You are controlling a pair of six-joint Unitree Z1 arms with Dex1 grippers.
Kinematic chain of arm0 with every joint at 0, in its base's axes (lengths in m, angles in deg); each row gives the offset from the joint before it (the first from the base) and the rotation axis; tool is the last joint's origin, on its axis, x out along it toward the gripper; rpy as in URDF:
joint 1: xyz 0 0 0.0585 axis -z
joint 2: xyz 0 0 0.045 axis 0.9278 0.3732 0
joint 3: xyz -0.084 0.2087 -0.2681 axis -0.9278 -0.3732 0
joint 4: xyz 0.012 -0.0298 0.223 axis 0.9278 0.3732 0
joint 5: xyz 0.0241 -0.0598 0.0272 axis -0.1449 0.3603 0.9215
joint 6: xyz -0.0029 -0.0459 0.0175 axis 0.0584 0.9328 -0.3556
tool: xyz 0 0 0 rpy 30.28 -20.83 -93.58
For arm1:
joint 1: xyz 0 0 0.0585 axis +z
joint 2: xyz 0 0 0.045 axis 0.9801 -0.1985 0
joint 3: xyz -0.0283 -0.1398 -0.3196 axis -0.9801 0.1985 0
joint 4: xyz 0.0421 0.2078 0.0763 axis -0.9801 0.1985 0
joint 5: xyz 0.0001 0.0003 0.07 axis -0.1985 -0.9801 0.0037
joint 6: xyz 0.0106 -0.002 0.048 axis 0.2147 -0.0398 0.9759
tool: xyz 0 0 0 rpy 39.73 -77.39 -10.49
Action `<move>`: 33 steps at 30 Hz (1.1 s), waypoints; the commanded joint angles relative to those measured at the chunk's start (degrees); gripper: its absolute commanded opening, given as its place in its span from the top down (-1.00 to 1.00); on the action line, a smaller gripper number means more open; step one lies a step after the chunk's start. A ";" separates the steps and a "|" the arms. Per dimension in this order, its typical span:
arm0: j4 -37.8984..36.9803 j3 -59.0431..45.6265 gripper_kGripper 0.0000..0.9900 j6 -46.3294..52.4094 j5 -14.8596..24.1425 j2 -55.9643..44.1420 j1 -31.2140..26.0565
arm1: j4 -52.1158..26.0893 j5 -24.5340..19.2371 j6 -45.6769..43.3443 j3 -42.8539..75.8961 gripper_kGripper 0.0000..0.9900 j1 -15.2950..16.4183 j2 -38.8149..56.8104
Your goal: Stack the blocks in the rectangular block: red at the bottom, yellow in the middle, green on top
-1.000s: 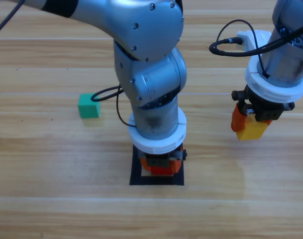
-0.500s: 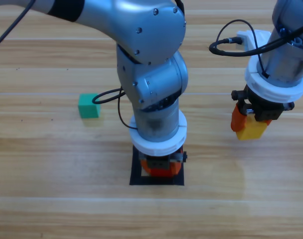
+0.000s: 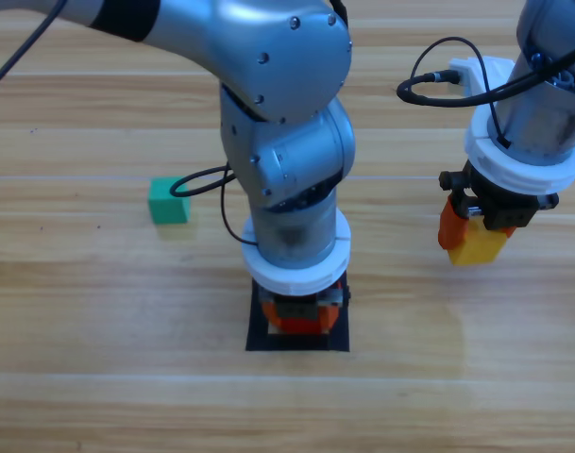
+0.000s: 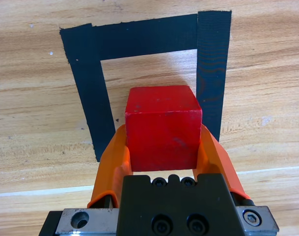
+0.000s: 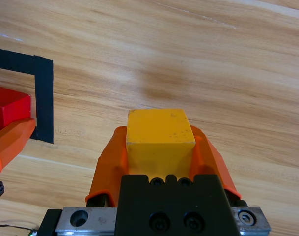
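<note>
My left gripper (image 3: 299, 316) reaches down over the black tape rectangle (image 3: 296, 345), shut on the red cube (image 3: 296, 323). In the left wrist view the red cube (image 4: 163, 128) sits between both orange jaws, over the wood inside the tape rectangle (image 4: 144, 37). Off to the right, my right gripper (image 3: 471, 236) hangs above bare table, shut on the yellow cube (image 3: 478, 247). The right wrist view shows the yellow cube (image 5: 159, 135) gripped on both sides, with the red cube (image 5: 9, 110) and the tape rectangle (image 5: 43, 98) at its left edge. The green cube (image 3: 168, 200) rests alone on the table at the left.
The bulky left arm (image 3: 287, 142) covers the middle of the table and most of the rectangle from above. A black cable (image 3: 438, 85) loops beside the right arm. Bare wood lies between the rectangle and the right gripper.
The left arm's wrist has shifted slightly up and to the left over the rectangle, still with the red cube. The right arm and the green cube have not moved.
</note>
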 commanded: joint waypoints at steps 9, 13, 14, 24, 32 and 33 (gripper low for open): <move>1.25 0.97 -0.76 2.48 0.80 3.46 -1.49 | -0.95 0.64 -0.04 1.68 1.00 -1.00 0.14; 1.95 1.24 -1.00 2.91 1.06 2.93 -1.05 | -0.95 0.55 -0.04 1.68 1.00 -1.00 0.14; 2.12 1.24 -1.00 2.91 1.15 2.76 -1.14 | -0.95 0.46 0.05 1.76 1.00 -1.00 0.14; 3.62 1.41 -1.00 4.15 2.73 -4.19 -0.17 | -0.78 -2.53 3.39 2.12 1.00 0.58 3.21; 15.13 14.42 -1.00 1.33 6.42 -18.69 -0.26 | -0.51 -4.02 5.32 1.68 1.00 2.16 4.18; 16.98 14.24 -1.00 -0.25 7.39 -20.27 -0.35 | -0.34 -4.28 5.50 1.41 1.00 2.60 4.27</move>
